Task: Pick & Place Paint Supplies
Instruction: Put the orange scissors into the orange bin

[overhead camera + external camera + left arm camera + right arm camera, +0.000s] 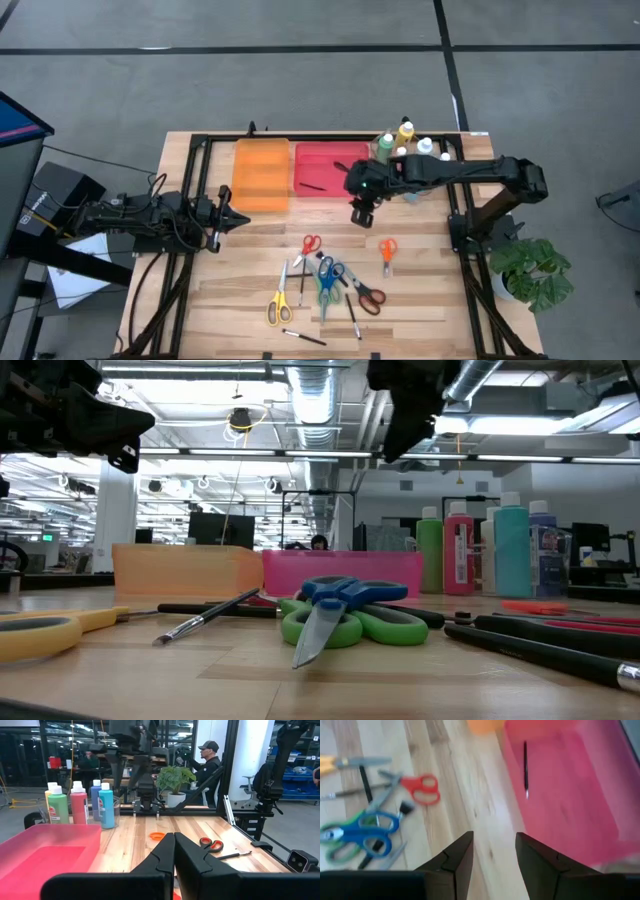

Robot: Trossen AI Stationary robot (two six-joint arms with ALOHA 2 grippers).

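My right gripper (494, 851) hangs open and empty beside the pink tray (580, 820) (one brush (525, 768) inside), ready for the scissors (422, 787).

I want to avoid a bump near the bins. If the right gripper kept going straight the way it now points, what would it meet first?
Probably bare table: the right gripper, open and empty, aims at wood beside the pink bin, which holds one brush. Depth is unclear.
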